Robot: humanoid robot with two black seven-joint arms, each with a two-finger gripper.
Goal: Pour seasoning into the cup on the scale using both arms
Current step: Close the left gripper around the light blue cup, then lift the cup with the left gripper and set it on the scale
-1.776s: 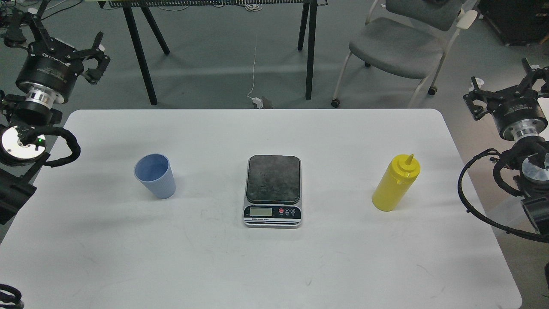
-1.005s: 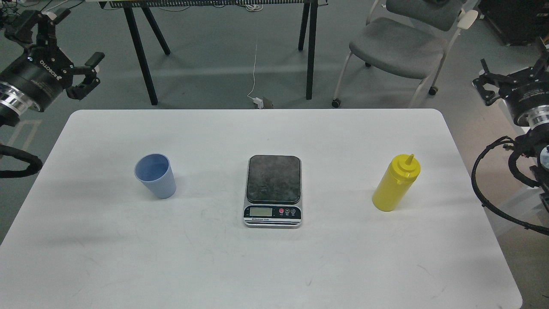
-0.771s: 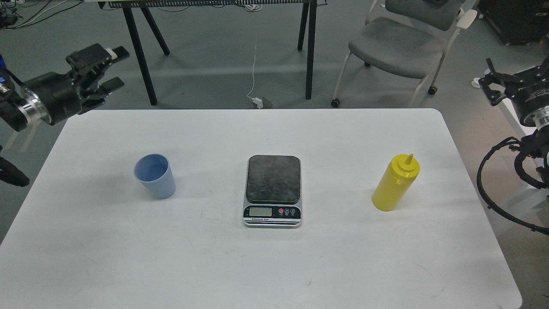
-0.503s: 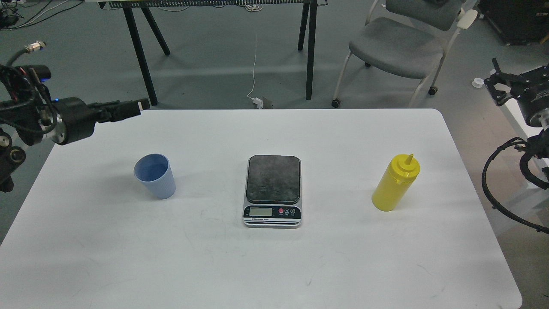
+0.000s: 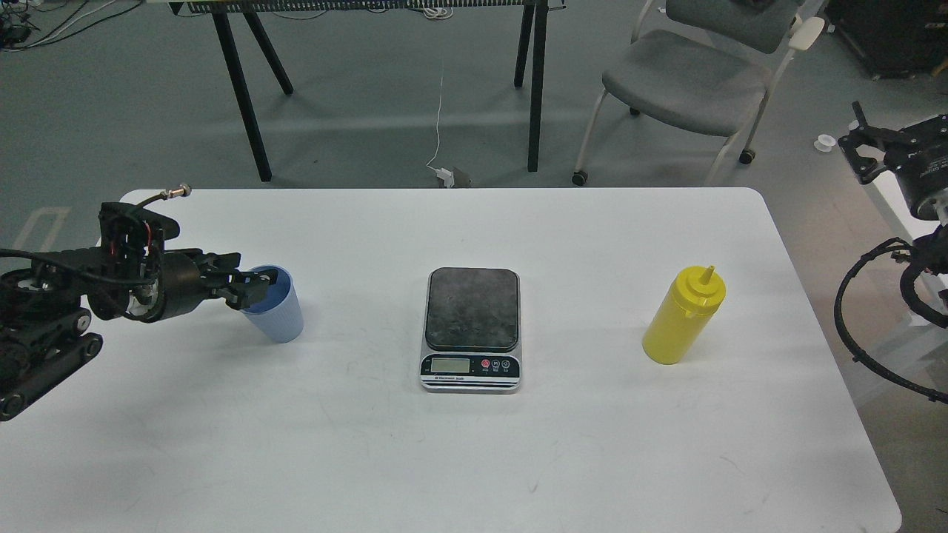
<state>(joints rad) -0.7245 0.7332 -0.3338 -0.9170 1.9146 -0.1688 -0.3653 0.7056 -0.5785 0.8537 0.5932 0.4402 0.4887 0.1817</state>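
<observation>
The light blue ribbed cup stands upright on the white table, left of the scale. My left gripper reaches in from the left at rim height. Its dark fingers are apart, overlap the cup's left rim and hide part of the cup's mouth. The scale sits mid-table with a bare dark platform. The yellow seasoning bottle stands capped at the right. My right gripper hangs open and empty off the table's right edge, far above and right of the bottle, partly cut off by the view's edge.
A grey chair and black trestle legs stand on the floor behind the table. My right arm's cable loop hangs beside the table's right edge. My left arm lies over the table's left edge.
</observation>
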